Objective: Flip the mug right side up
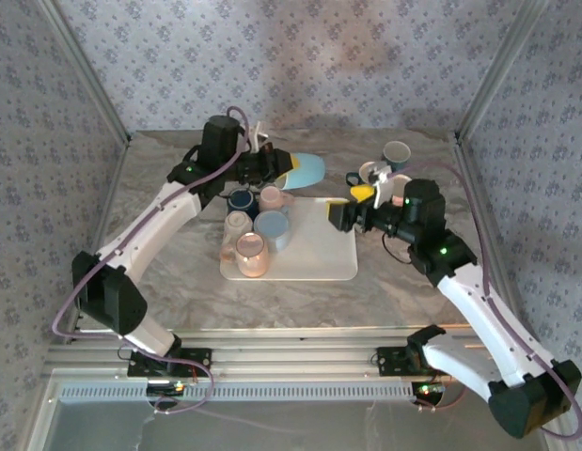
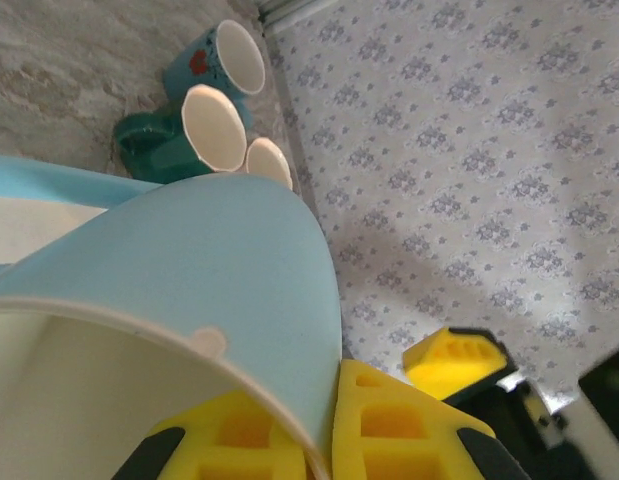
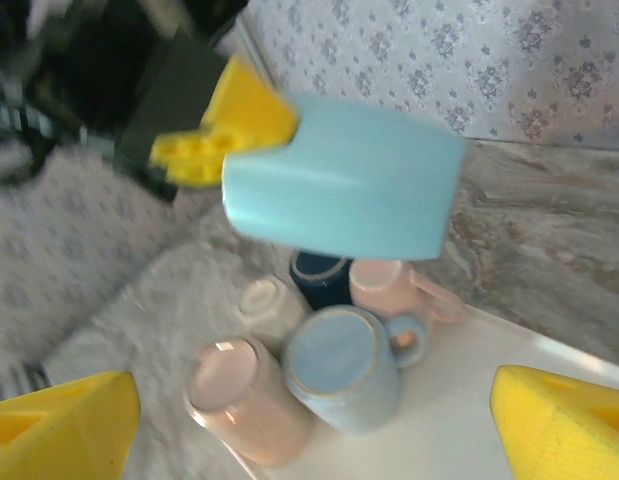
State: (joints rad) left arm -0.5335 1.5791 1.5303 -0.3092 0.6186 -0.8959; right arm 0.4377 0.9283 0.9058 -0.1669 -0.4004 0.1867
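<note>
Left end effector (image 1: 276,169) clamps the pale blue ceramic mug (image 1: 306,169) by its rim, apparently mid-flip. Next it likely needs rotating upright onto the bench (image 1: 300,301). Right end effector (image 1: 352,202) gapes wide.

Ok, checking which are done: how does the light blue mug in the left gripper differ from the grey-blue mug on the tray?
The light blue mug is held aloft on its side by the left gripper; the grey-blue mug stands free, base up, on the tray. The light blue mug is pale sky blue, the grey-blue mug duller. Both are blue mugs.
</note>
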